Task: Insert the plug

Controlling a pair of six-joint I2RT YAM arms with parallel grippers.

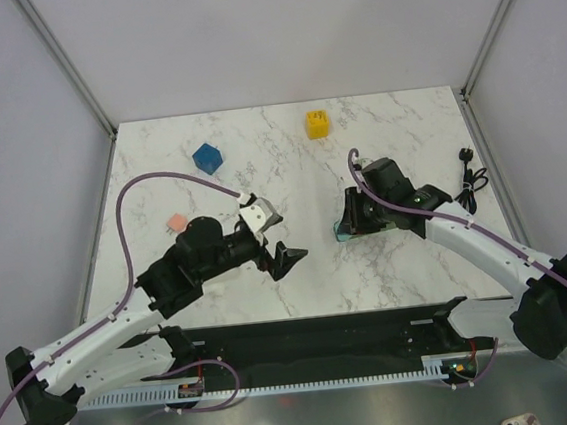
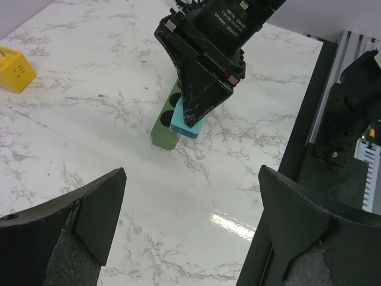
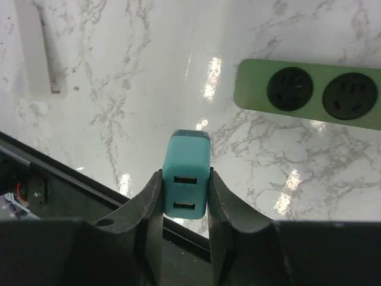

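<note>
- You are looking at a white marbled tabletop (image 1: 395,121) boxed in by plain grey walls, with both arm bases at its near edge.
- The plug (image 1: 317,125), your yellow cube, sits alone on the far part of the tabletop. It is well apart from both arms, and nothing touches it.
- Your left fingers (image 1: 274,241) are spread wide and hold nothing. They hang over bare marble near the middle, pointing toward the right arm.
- Your right fingers (image 2: 196,104) are clamped on a teal adapter block (image 3: 186,173), one finger on each side. The block's two slots face the wrist camera.
- The green socket strip (image 3: 309,92) lies flat on the tabletop below and to one side of that teal block. Two round sockets show uncovered in the right wrist view.
- The teal block is held in the air and touches neither the strip nor the marble.
- A blue cube (image 1: 207,159) sits at far left, with a small pink piece (image 1: 176,224) nearer the left arm.
- A black plug with cord (image 1: 471,176) lies by the right edge.
</note>
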